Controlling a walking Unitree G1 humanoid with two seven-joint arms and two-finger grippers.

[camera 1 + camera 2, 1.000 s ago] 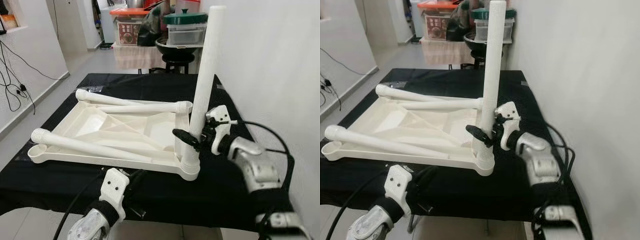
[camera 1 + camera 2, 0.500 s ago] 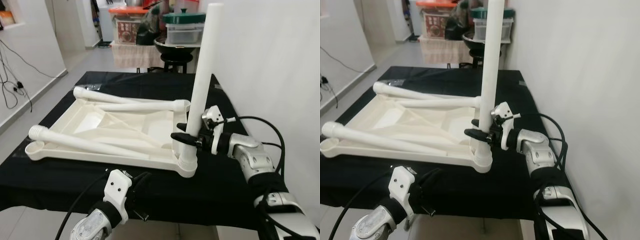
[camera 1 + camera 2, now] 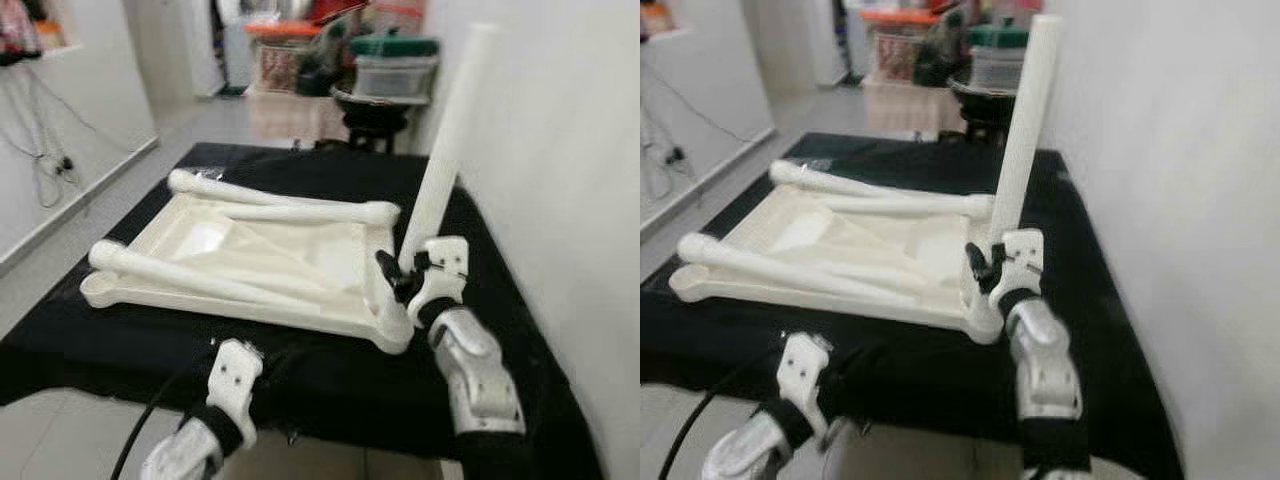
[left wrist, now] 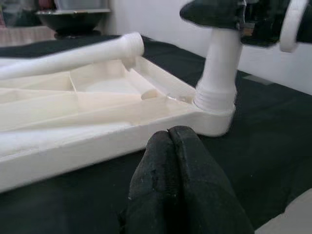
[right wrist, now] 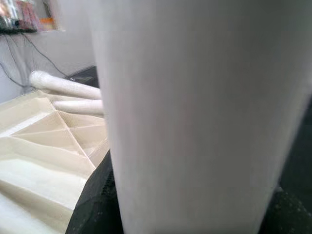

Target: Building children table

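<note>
— Three loose legs (image 3: 290, 212) lie across the upturned white top (image 3: 250, 262) on the black desk (image 3: 500, 300), right?
— Yes, and a fourth leg (image 3: 447, 150) stands in the near right corner socket, leaning a little.
— Where is the right pincer (image 3: 398, 277)?
— Low on that leg, just above the socket, pinching it.
— And the left pincer (image 4: 169, 146)?
— Pressed together, at the desk's near edge, just short of the top's rim.
</note>
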